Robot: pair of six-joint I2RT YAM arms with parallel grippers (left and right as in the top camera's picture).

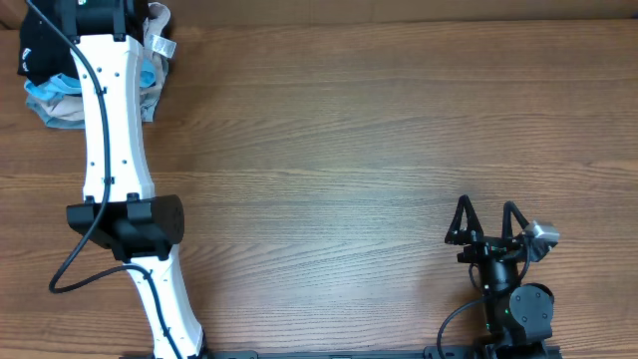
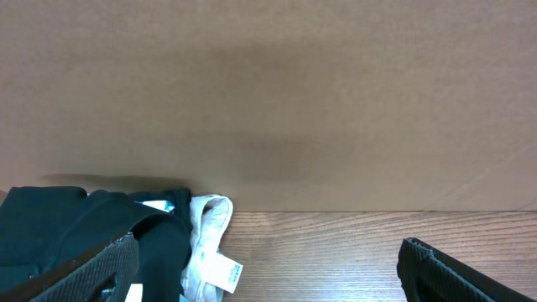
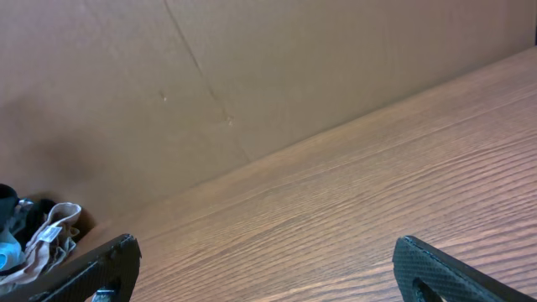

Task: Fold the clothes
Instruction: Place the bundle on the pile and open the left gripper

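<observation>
- At the far left corner of the surface (image 1: pixel 379 130), the black T-shirt (image 1: pixel 32 52) is lying crumpled in a small heap of garments. A brown cardboard wall (image 2: pixel 268 101) is standing right behind it.
- A light-blue garment (image 1: pixel 55 95) is poking out from under the T-shirt on its near side.
- A beige garment (image 1: pixel 155 45) is bunching up just beside the T-shirt, on the side facing the middle of the surface. A white label (image 2: pixel 222 273) is hanging off it.
- The white left arm (image 1: pixel 115 150) is stretching from the near edge all the way to the T-shirt. From overhead its tip is running out of sight above the heap.
- Seen from its own wrist camera, the left claw (image 2: pixel 267 247) is hanging with its jaws spread wide and gripping nothing. One jaw is sitting over the T-shirt's dark fabric, and I cannot tell whether it is touching. The other jaw is hovering over bare wood beyond the beige garment.
- The right claw (image 1: pixel 488 221) is resting well apart from the T-shirt, toward the opposite near corner. Its jaws are also spread, with nothing between them.
- From the right wrist camera the heap is showing only as a small bundle far off to the left.
</observation>
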